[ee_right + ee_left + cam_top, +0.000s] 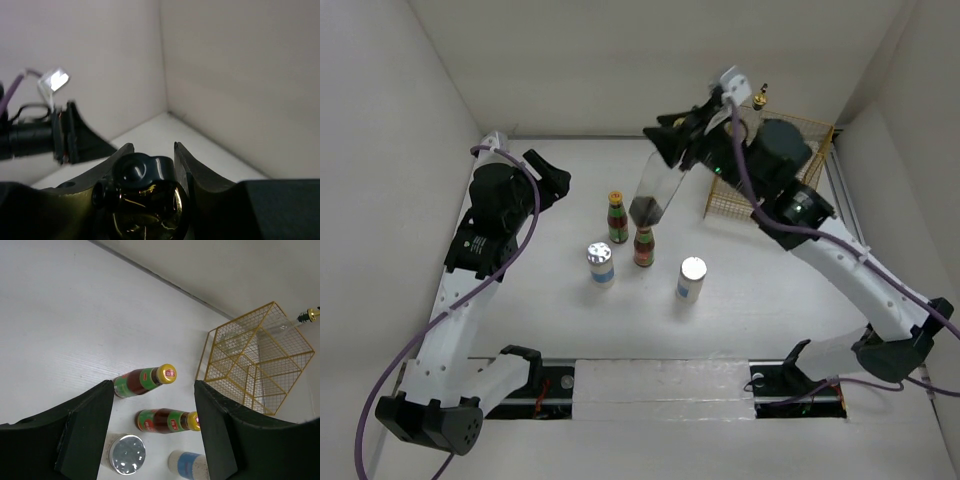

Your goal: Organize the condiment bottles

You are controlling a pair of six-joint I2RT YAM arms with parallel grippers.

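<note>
Top external: one white table [620, 330], two arms, one gold wire rack [720, 200] at the far right, six condiment bottles (two clear glass, two red, two white). Left gripper [550, 170] over the table's left side, apart from every bottle. Right gripper [662, 150] beside the rack, clamped on the top of the held glass bottle [655, 195], hanging tilted above the table. Racked glass bottle [760, 97] mostly hidden behind the right arm, gold cap alone showing. Far red bottle [617, 217] and near red bottle [643, 245] upright mid-table, close together. Left shaker [601, 263] and right shaker [691, 278] upright, nearer the arm bases.

Left wrist: fingers [85, 435] spread wide around empty air; clear body of the racked glass bottle visible inside the wires, cap poking out.

Right wrist: fingers [195, 170] narrow, pinching a dark cap with gold glints.

Held glass bottle: clear, dark liquid pooled at its low end. Red bottles: green-yellow necks, yellow caps. Shakers: silver tops, blue labels.
</note>
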